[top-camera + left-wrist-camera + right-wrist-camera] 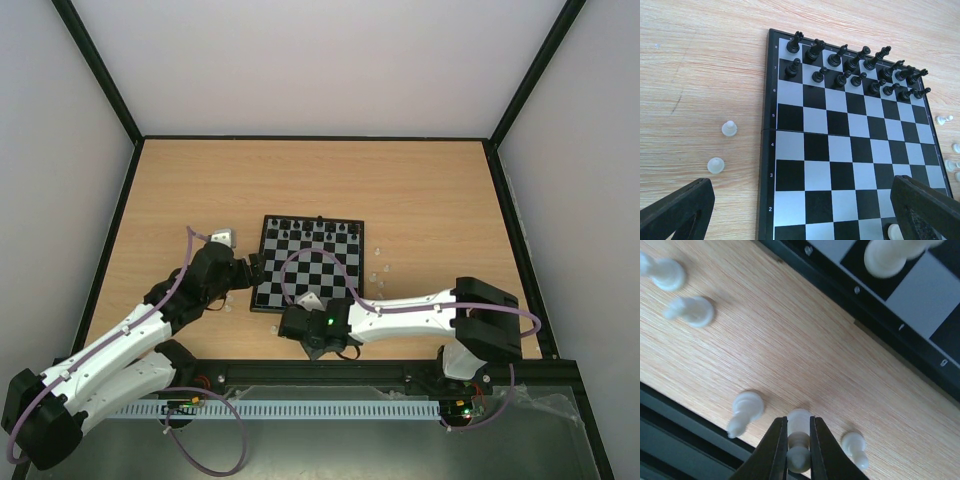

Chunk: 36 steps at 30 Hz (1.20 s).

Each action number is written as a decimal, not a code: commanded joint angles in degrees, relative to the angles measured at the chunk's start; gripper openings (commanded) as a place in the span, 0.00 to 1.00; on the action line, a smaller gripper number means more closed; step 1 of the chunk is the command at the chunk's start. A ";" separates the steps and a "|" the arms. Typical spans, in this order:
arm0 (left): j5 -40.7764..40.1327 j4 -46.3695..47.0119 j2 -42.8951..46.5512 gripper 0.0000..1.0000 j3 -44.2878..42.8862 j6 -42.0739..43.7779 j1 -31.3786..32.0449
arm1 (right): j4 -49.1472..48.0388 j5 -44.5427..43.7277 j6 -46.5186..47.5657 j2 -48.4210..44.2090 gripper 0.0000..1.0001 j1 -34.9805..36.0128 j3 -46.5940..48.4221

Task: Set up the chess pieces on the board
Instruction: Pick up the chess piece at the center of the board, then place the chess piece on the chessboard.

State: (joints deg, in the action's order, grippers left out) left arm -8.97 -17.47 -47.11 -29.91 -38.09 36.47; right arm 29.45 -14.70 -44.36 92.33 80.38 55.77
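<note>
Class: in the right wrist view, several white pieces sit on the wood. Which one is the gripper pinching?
The middle white piece at bottom centre, clamped in the right gripper; the left neighbour and right neighbour sit untouched beside it.

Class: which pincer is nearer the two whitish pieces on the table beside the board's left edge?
Left. The left pincer is open right by the two whitish pieces; the right pincer is off the board's near edge, shut on another whitish piece.
</note>
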 commanded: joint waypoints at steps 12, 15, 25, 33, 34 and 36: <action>-0.92 -0.76 2.40 0.99 0.33 -0.93 0.18 | 8.75 -3.04 6.59 1.11 0.05 -4.31 16.88; -1.25 -0.92 2.81 0.99 0.17 -1.03 0.18 | 8.52 -2.34 8.47 2.18 0.05 -6.51 18.13; -2.62 -1.60 2.99 0.99 -0.58 -1.20 0.21 | 5.13 1.75 13.29 7.35 0.05 -12.61 19.20; -2.89 -1.68 3.12 0.99 -0.38 -1.35 0.18 | 2.15 3.89 14.54 10.08 0.05 -14.40 18.33; -2.88 -1.68 3.21 0.99 -0.41 -1.37 0.20 | 1.90 4.08 14.60 10.32 0.05 -14.61 18.29; -2.98 -1.69 3.28 0.99 -0.32 -1.37 0.18 | 1.35 4.41 14.76 10.69 0.05 -15.03 18.12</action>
State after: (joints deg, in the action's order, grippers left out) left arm -10.85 -18.41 -44.75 -29.91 -39.07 36.47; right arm 31.18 -11.60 -30.81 101.69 66.19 73.82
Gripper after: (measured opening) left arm 0.993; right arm 0.085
